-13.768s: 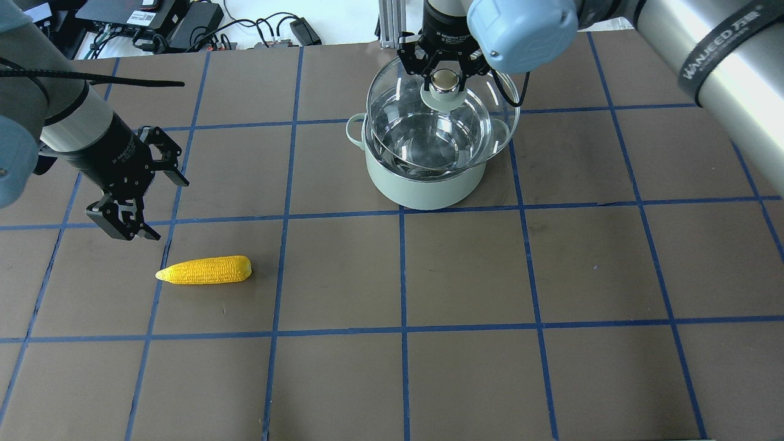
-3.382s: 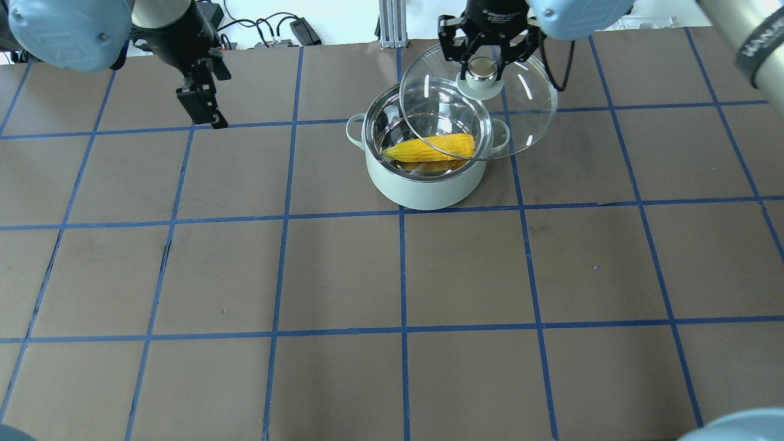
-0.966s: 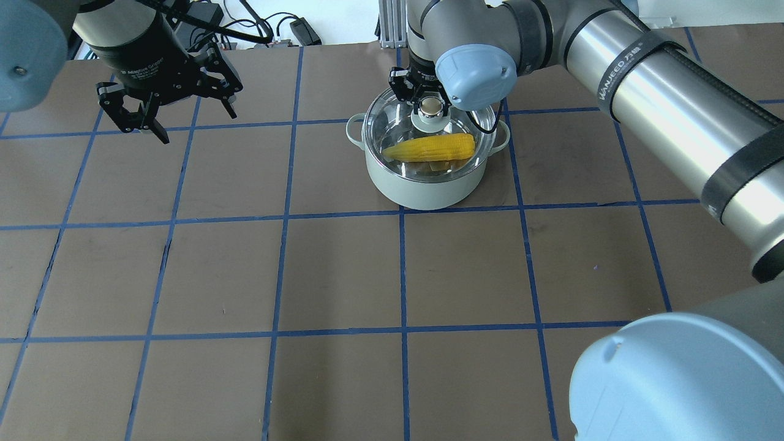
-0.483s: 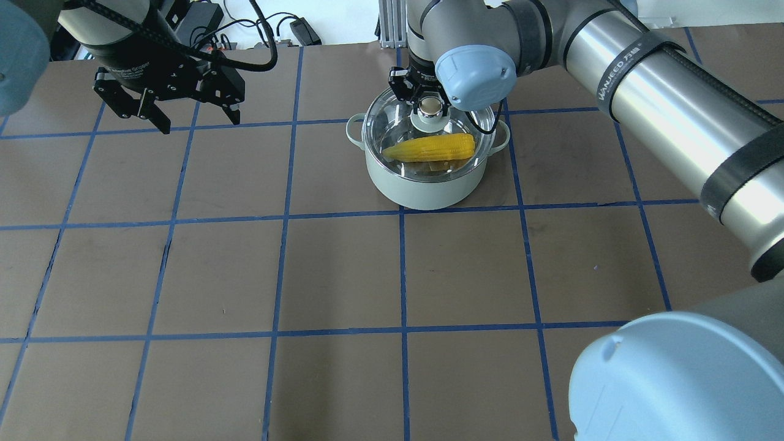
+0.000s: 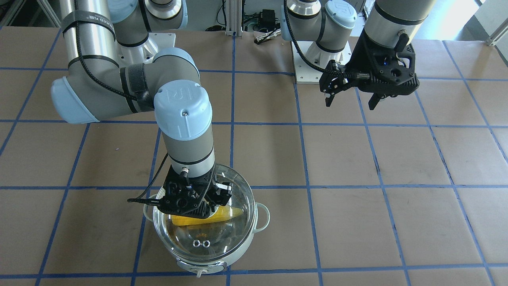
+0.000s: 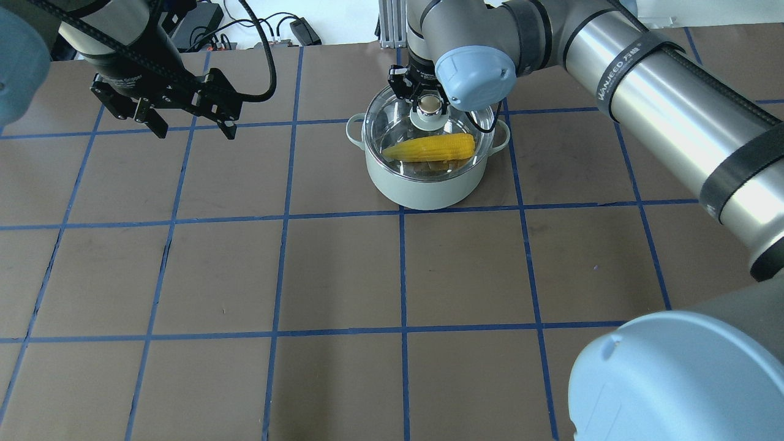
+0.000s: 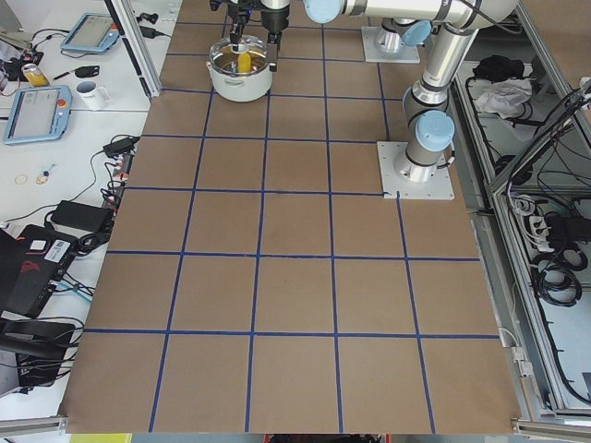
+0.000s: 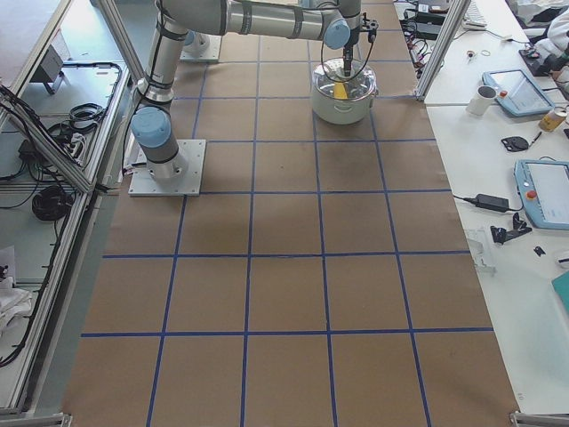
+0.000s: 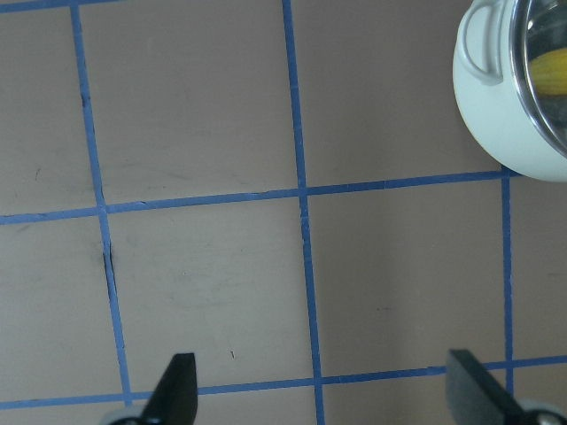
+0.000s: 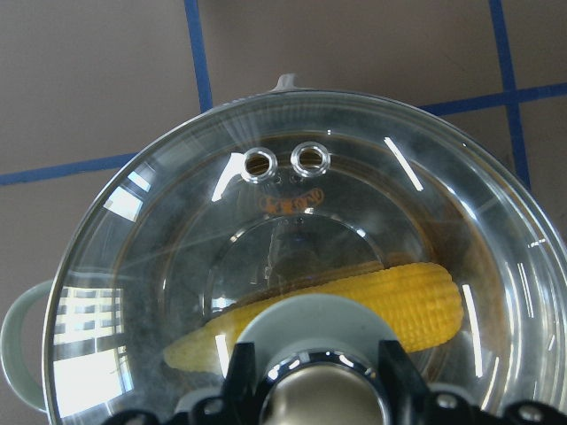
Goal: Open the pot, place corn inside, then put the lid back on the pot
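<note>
The pale mint-green pot [image 6: 422, 190] stands at the table's far side in the top view, the near side in the front view [image 5: 222, 264]. The yellow corn [image 6: 429, 147] lies inside it, seen through the glass [image 10: 407, 297]. The clear glass lid [image 6: 392, 125] sits on the pot's rim, its two vent holes showing in the right wrist view [image 10: 177, 266]. My right gripper [image 6: 430, 105] is shut on the lid's knob from above, fingers tight on both sides [image 10: 319, 390]. My left gripper [image 6: 196, 131] is open and empty, hanging above the table far to the pot's left [image 9: 321, 363].
Brown table with a blue tape grid [image 6: 343, 269]. Cables and power bricks lie beyond the far edge [image 6: 184, 24]. The right arm's long silver link [image 6: 674, 116] crosses above the table's right half. The pot's side handle shows in the left wrist view [image 9: 483, 40].
The lid stays seated on the pot with my right gripper on its knob. My left gripper has turned, risen and moved sideways, still open.
</note>
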You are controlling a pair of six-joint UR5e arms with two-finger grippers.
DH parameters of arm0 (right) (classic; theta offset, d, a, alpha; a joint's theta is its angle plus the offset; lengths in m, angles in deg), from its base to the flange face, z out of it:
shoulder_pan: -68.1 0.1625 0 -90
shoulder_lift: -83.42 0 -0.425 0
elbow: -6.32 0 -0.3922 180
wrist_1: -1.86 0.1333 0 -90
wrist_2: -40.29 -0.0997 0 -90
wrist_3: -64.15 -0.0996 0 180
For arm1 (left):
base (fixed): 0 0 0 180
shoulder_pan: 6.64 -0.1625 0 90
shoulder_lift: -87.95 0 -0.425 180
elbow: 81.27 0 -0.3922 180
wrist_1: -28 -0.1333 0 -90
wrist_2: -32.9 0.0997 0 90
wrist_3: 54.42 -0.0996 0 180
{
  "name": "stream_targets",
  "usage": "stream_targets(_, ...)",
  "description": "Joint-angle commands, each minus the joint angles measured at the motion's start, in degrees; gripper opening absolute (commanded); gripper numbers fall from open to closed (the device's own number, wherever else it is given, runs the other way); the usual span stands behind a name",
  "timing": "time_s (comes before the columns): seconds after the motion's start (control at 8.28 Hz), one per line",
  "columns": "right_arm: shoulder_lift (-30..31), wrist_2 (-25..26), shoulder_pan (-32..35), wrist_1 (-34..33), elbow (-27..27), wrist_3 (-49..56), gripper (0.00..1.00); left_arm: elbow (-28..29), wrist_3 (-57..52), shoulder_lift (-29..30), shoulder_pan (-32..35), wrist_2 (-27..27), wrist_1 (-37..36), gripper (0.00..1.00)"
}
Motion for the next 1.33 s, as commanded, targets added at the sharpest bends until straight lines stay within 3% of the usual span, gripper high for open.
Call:
stream_targets(0.0,0.0,0.0,0.0,-0.1,0.0,0.1,0.34,-0.1,0.2,-0.3,0.0,0.3,0.4,1.0)
stream_targets(1.21,0.0,-0.9,0.0,-0.3,-0.4,0.7,0.34,-0.3,0.3,-0.9,0.0,0.3,3.0,1.0)
